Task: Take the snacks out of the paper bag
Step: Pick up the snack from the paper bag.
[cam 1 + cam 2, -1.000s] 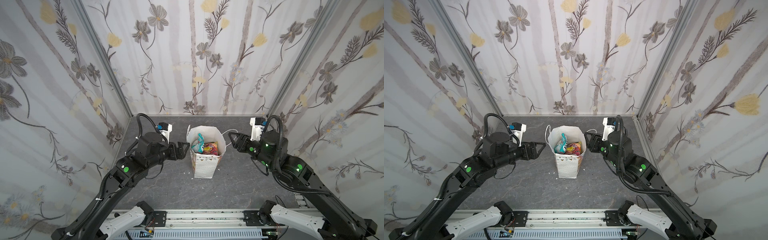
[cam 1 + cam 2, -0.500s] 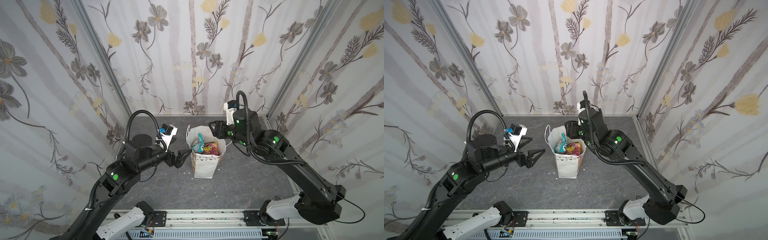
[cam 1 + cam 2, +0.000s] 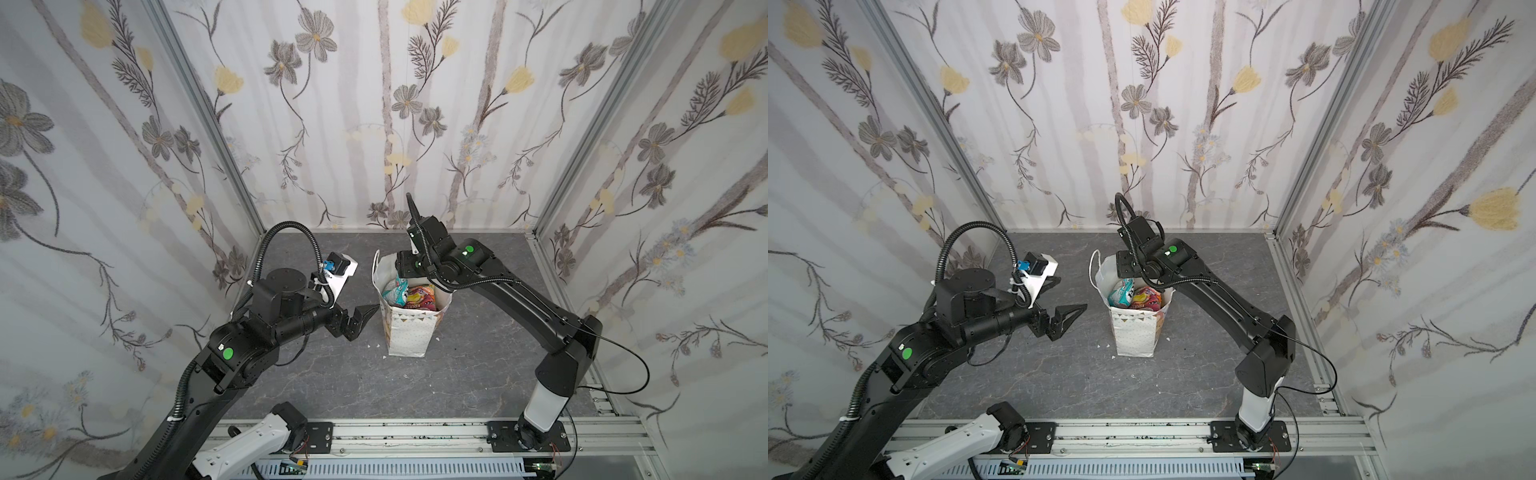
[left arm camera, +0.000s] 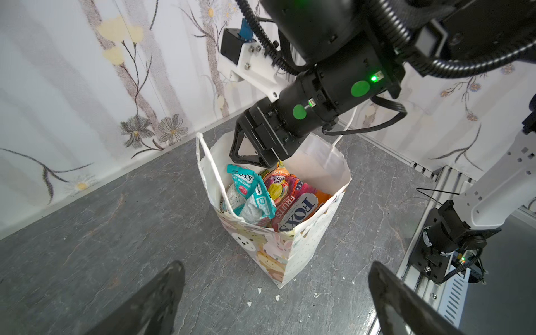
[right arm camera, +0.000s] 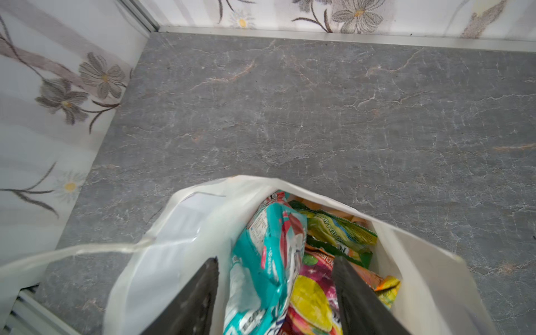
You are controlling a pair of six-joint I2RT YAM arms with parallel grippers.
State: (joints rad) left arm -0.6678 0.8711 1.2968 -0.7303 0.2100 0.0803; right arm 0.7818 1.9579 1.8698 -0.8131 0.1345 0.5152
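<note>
- In both top views the paper bag (image 3: 409, 332) (image 3: 1136, 332) stands upright mid-table (image 3: 332, 386), with the snacks (image 3: 409, 293) all inside it. The left gripper (image 3: 365, 322) hangs just beside the bag, spread wide and holding nothing. The right gripper (image 3: 405, 274) is over the bag's mouth on the far side.
- Left wrist view: the right gripper (image 4: 252, 162) has its tips just inside the rim, above the teal packet (image 4: 252, 197) and the red FOX'S packet (image 4: 295, 211).
- Right wrist view: its fingers (image 5: 200, 290) are apart, straddling the teal packet (image 5: 266, 261) without pinching it. There's a green packet (image 5: 339, 232) further in.
</note>
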